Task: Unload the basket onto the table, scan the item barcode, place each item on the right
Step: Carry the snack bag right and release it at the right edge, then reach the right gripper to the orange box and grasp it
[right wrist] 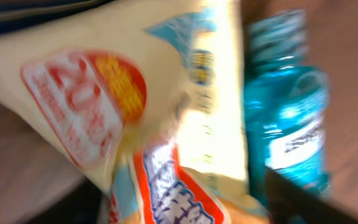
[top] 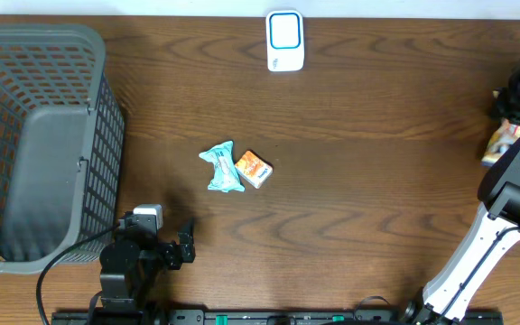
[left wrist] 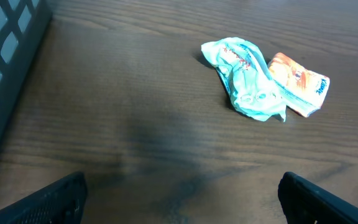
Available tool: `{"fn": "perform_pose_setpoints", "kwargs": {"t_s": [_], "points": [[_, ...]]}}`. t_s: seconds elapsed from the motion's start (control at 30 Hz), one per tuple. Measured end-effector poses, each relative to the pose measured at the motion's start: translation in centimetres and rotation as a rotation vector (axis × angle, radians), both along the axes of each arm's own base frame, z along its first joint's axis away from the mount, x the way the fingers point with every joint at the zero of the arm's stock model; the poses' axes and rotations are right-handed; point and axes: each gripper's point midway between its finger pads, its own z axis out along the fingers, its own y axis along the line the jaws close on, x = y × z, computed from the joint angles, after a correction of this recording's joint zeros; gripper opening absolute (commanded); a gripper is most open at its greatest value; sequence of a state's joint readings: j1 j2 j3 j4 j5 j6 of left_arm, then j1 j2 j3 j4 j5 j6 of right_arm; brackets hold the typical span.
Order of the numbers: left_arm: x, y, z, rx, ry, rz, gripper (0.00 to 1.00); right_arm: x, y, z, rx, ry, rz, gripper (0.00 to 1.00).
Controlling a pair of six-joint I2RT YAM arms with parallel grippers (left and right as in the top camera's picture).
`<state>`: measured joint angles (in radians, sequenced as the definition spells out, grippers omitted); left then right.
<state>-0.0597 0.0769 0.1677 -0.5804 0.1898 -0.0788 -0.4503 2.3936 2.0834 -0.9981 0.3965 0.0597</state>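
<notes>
**A:** Start at the left claw. What have I got?

**B:** My left claw (left wrist: 179,205) sits low over the tabletop (left wrist: 135,143), fingers spread wide with nothing between them. Ahead of it and off to the right, well apart from it, a crumpled teal wrapper (left wrist: 247,78) and an orange packet (left wrist: 298,84) lie touching each other.

**A:** And the right claw?

**B:** My right claw (top: 506,116) is out at the right edge of the tabletop. Its wrist view is badly blurred, but the fingers are apart. A cream snack packet (right wrist: 135,93) with a red-and-orange badge fills that view, very close to the claw. Whether it is gripped, I cannot tell. A blue bottle (right wrist: 288,106) shows just beside the packet.

**A:** Further out?

**B:** From overhead, the white scanner (top: 284,41) lies at the far edge near the middle, well apart from both claws. A grey basket (top: 34,135) stands at the left, near my left arm.
</notes>
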Motion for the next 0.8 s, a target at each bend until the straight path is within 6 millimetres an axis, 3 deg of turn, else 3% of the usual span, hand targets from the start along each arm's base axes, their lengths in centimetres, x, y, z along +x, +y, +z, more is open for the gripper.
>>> {"fn": "perform_pose_setpoints", "kwargs": {"t_s": [0.1,0.2,0.33,0.43,0.5,0.57,0.63,0.8], "points": [[0.0,0.0,0.0,0.0,0.0,0.0,0.98,0.8,2.1,1.1,0.091,-0.054,0.019,0.99],[0.0,0.0,0.0,0.0,0.0,0.0,0.98,1.2,5.7,4.0,0.217,-0.133,0.022,0.99],[0.0,0.0,0.0,0.0,0.0,0.0,0.98,1.8,13.5,9.8,0.438,-0.254,0.042,0.99],[0.0,0.0,0.0,0.0,0.0,0.0,0.98,1.9,21.9,12.6,0.668,-0.278,0.105,0.99],[0.0,0.0,0.0,0.0,0.0,0.0,0.98,1.8,26.5,13.0,0.772,-0.252,0.152,0.99],[0.0,0.0,0.0,0.0,0.0,0.0,0.98,1.2,31.8,12.2,0.864,-0.185,0.214,0.81],[0.0,0.0,0.0,0.0,0.0,0.0,0.98,-0.3,36.8,10.8,0.93,-0.084,0.262,0.72],[0.0,0.0,0.0,0.0,0.0,0.0,0.98,-4.8,48.2,6.9,0.984,0.105,0.434,0.71]]}}
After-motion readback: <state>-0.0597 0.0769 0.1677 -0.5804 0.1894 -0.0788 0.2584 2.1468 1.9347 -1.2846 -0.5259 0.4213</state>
